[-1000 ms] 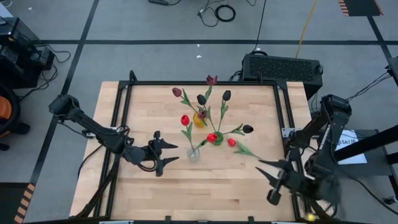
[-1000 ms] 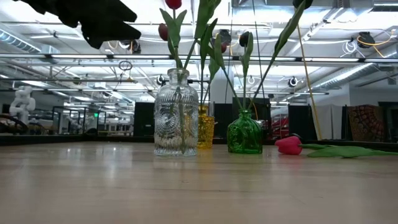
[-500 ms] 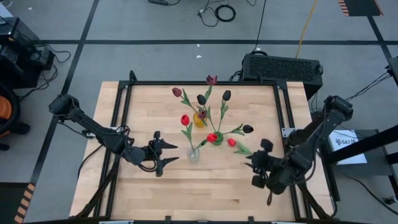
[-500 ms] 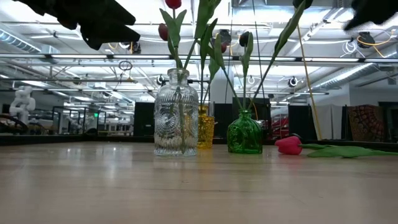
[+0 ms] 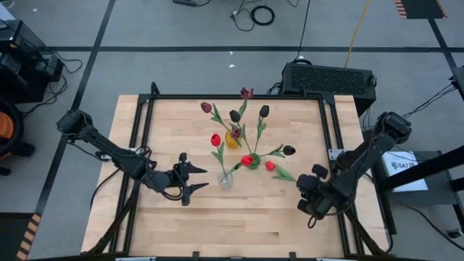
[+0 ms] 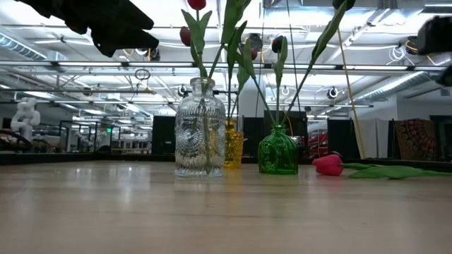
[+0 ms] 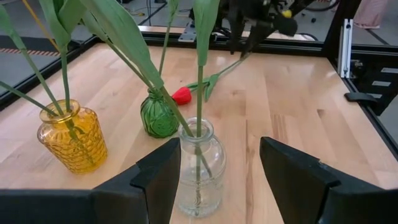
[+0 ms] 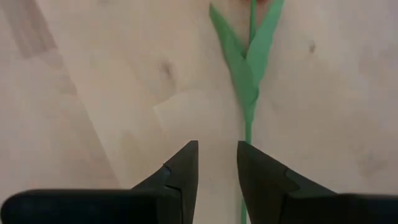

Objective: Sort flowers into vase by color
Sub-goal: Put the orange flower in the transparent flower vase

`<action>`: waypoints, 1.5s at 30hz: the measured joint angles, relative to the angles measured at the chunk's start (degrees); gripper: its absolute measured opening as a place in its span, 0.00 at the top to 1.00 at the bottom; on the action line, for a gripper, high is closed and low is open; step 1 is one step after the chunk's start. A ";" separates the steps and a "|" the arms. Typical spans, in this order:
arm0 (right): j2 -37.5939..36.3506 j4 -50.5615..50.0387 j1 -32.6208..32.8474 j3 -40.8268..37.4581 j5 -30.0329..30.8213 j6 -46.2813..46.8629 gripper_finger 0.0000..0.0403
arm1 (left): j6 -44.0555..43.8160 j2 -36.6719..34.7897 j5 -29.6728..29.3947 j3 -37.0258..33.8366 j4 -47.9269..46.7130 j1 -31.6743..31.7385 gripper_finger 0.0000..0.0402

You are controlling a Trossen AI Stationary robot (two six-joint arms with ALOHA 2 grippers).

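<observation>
On the pale wooden table (image 5: 239, 225) we see three small vases close together near the middle. The clear ribbed glass vase (image 6: 200, 129) holds a bright red tulip (image 5: 215, 140) on a leafy green stem. Just behind it, the amber textured glass vase (image 7: 70, 138) carries several stems with dark maroon and near-black tulip heads (image 5: 235, 116). Beside both, the green glass vase (image 6: 277, 151) holds more stems, among them a red-headed tulip (image 5: 247, 160) and a near-black one (image 5: 288, 150) leaning out sideways.

One loose red tulip (image 6: 328, 164) lies flat on the wood, just beside the green vase on its right-arm side, its long green stem and leaves (image 8: 247, 68) pointing away from the vases.

Our left gripper (image 5: 194, 179) hangs just beside the clear vase, its fingers (image 7: 155, 180) spread well apart with nothing between them; the vase stands directly ahead of it. Our right gripper (image 8: 216, 163) hovers over the loose tulip's stem, fingers narrowly parted and gripping nothing, the stem just off to one side of the gap. A black box (image 5: 330, 78) sits beyond the table's far edge.
</observation>
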 joint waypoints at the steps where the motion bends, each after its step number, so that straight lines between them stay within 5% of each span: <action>1: 0.00 1.43 -0.29 -1.21 -0.85 -0.05 0.75 | 0.00 0.00 0.02 0.00 0.00 0.00 0.44; 13: -0.02 12.51 -4.98 -10.11 -4.37 -2.58 0.75 | 0.31 0.00 0.02 0.00 0.02 0.00 0.44; 19: -0.17 17.99 -6.84 -13.27 -7.42 -4.06 0.83 | 0.29 0.00 0.02 -0.02 0.04 0.00 0.44; 27: -0.17 18.75 -6.91 -13.50 -8.38 -4.07 0.99 | 0.10 0.00 0.02 -0.02 0.07 0.00 0.44; 45: 0.04 17.91 -6.02 -10.71 -7.02 -7.74 1.00 | -0.04 0.00 0.04 -0.04 0.11 0.00 0.44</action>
